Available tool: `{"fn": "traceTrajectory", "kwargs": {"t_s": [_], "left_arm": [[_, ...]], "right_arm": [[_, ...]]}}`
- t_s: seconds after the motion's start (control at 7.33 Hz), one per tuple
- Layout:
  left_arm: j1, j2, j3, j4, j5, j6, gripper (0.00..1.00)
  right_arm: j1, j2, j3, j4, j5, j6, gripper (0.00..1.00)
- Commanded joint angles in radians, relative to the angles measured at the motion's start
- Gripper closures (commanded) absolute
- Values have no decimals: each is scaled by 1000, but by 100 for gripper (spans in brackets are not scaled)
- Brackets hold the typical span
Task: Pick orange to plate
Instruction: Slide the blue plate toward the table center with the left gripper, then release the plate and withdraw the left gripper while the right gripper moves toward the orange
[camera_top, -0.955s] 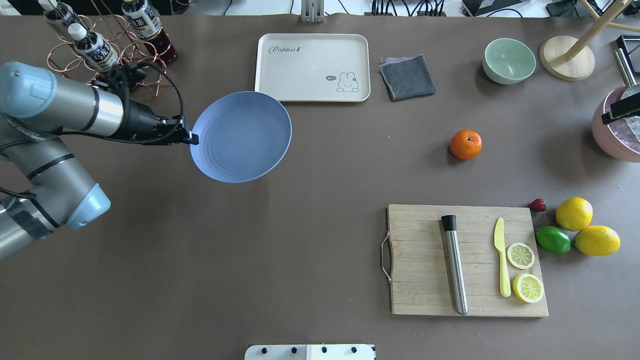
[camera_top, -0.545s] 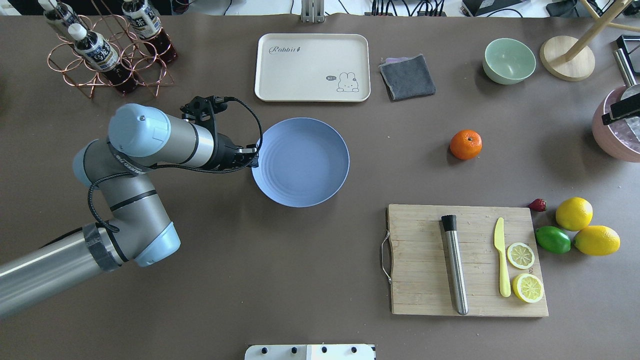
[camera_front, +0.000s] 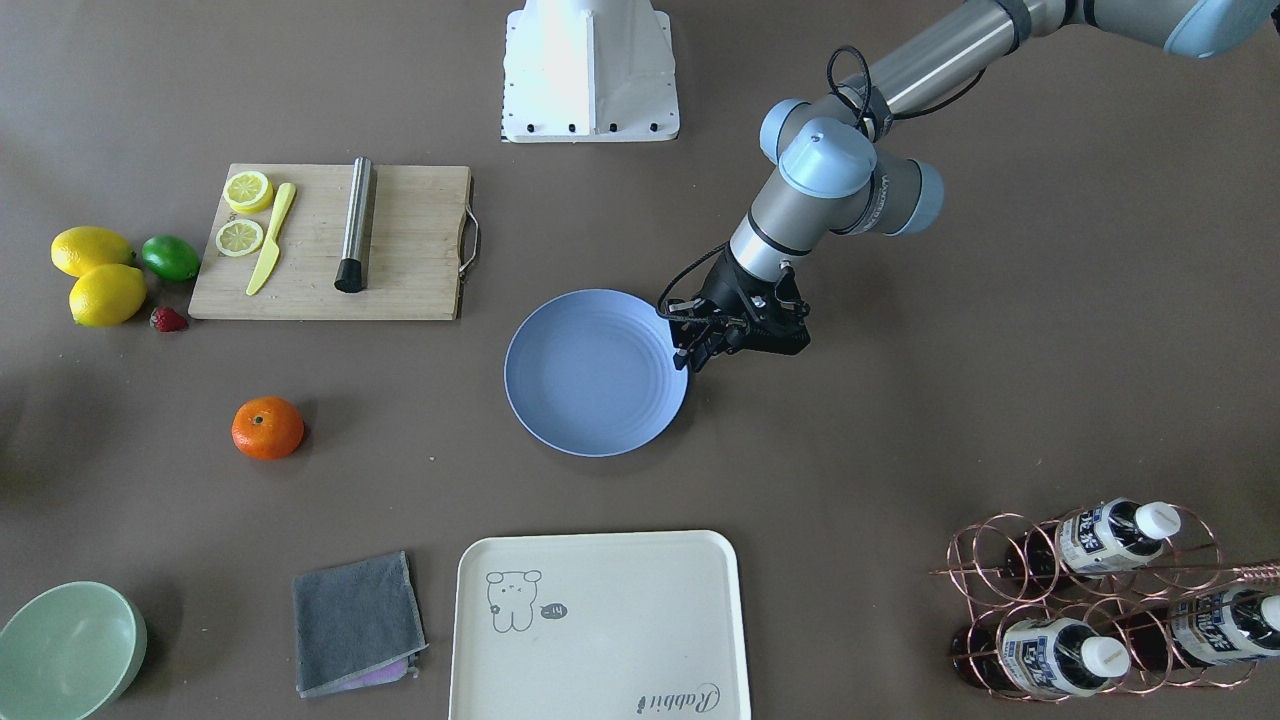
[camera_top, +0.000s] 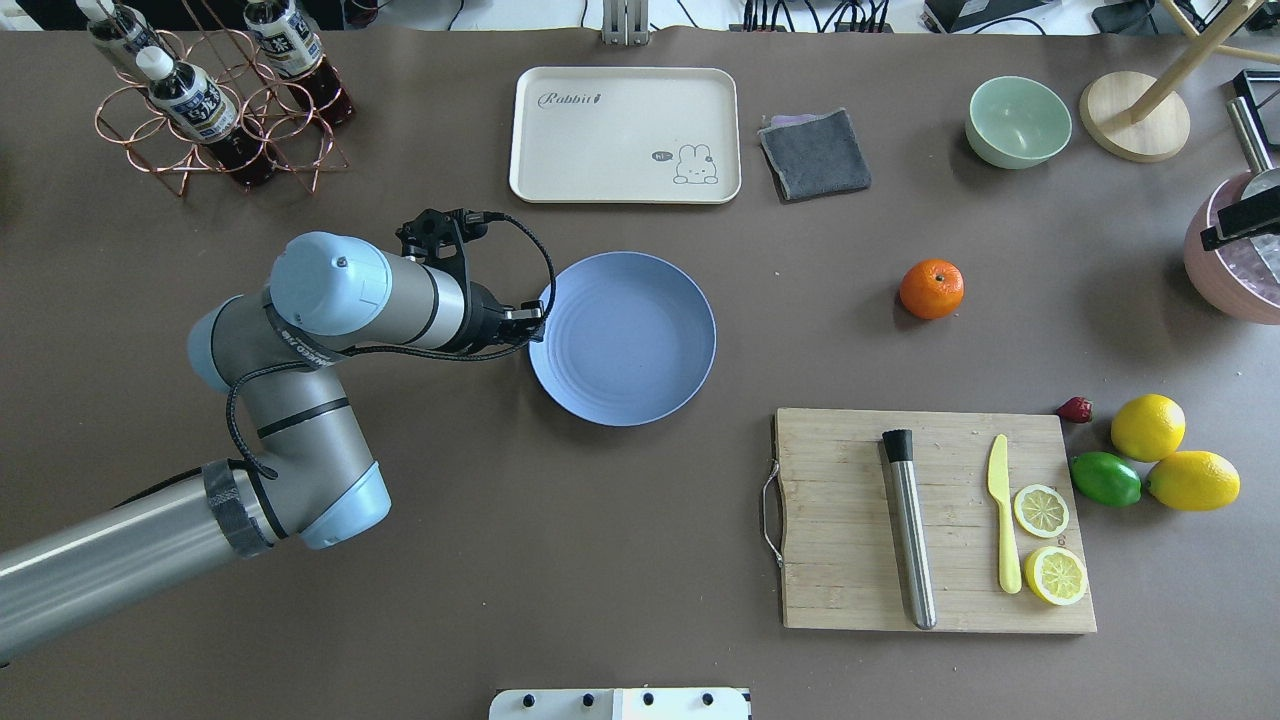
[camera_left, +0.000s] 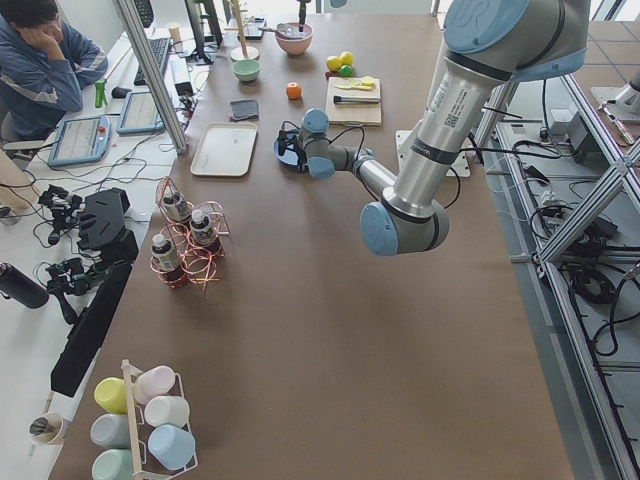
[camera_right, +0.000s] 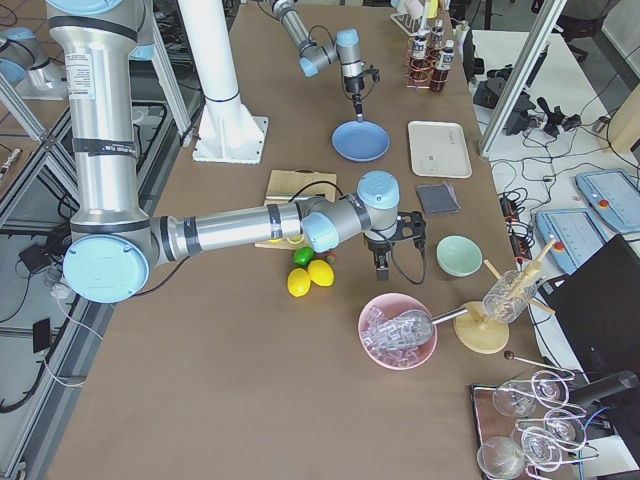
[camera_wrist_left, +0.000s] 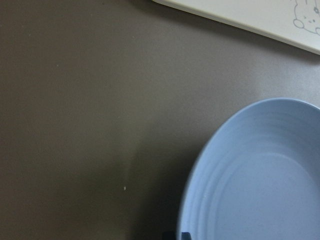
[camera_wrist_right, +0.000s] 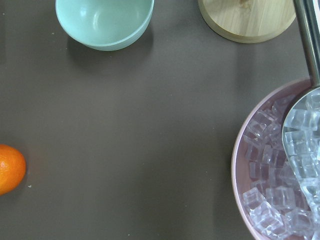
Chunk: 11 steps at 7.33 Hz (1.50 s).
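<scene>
Where the left arm (camera_top: 300, 430) reaches toward the middle of the table (camera_top: 450, 600), I see the left gripper (camera_top: 535, 322) letting go of the rim of the plate (camera_top: 640, 345), on the side nearest the table's left end. From the front-facing camera the plate looks to lie flat on the table, and my left wrist feed shows its ringed blue rim right at the lower edge of the picture. The plate sits just on the near side of the cream tray (camera_top: 625, 135), which lies by the far edge. The orange (camera_top: 931, 289) rests on the bare table in the right half, well apart from the plate, between the green bowl (camera_top: 1018, 121) by the far edge and the cutting board (camera_top: 850, 520) toward the near edge. The right gripper (camera_right: 382, 262) hangs near the pink bowl of ice (camera_right: 398, 330) at the right end; whether its claw is apart or together I cannot tell from any feed.
</scene>
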Motion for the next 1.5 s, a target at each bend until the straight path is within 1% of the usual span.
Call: {"fn": "traceTrajectory", "kwargs": {"t_s": [0.0,0.14,0.27,0.41,0.55,0.68,0.82,0.95,1.09,1.23,1.36], "left_arm": [[-110,22,-63,61,-126,46,2],[-214,97,-149,119,-238,135,2],[-324,168,-207,191,-322,280,2],[-433,258,-247,233,-398,454,1],[-541,333,-245,241,-467,628,1],[-633,389,-246,292,-507,797,0],[-733,427,-245,416,-518,1063,0],[-828,434,-246,645,-536,1282,0],[-894,438,-251,778,-523,1402,0],[-914,481,-223,790,-471,1470,0],[-930,503,-184,778,-455,1473,0]], "right_arm": [[-23,53,6,-9,1,87,0],[-73,85,5,-10,-34,162,0],[-134,120,0,-15,-81,220,0],[-194,165,-5,-38,-117,291,0],[-236,223,-5,-117,-162,314,0],[-265,266,-8,-185,-177,316,0],[-283,291,-23,-194,-177,319,0],[-306,297,-41,-190,-177,324,0],[-320,297,-54,-185,-178,322,0],[-334,297,-60,-185,-178,324,0],[-352,299,-80,-182,-192,327,0]]}}
